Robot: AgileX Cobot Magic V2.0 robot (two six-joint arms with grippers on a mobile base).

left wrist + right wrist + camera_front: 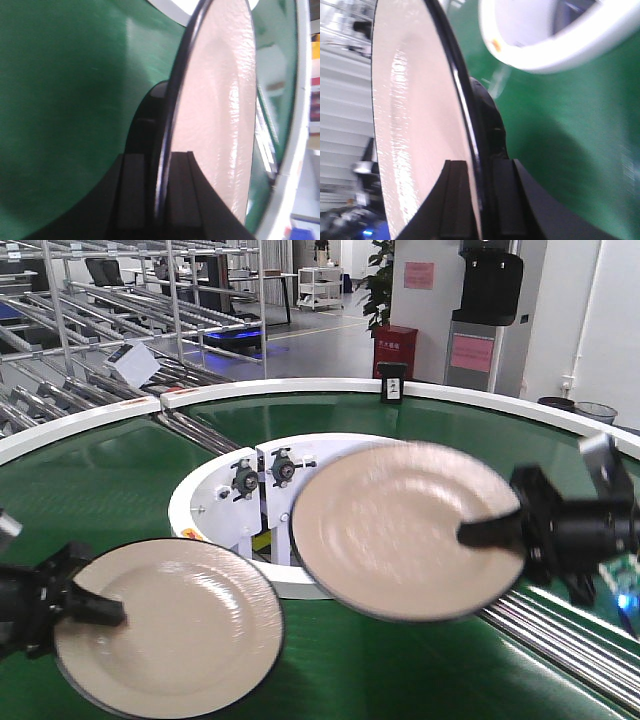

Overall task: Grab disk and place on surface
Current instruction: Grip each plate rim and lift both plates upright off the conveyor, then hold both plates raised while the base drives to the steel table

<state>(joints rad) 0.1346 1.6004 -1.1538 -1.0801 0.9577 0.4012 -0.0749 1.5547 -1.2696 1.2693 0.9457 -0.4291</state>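
While the green conveyor belt fills most of the view, both disks are held above it. The right disk hangs blurred over the white inner hub, and the left disk sits lower and nearer, over the belt. The table you must set them on shows in all of the views. Each disk looks like glazed ware with a dark rim: stiff, glossy, likely slippery and breakable, with its weight hanging far from the grip. Your right gripper is clamped on its disk's rim, and your left gripper likewise, with a pad on each face of the edge. Expect droop, so hold at the rim and set down flat and gently.
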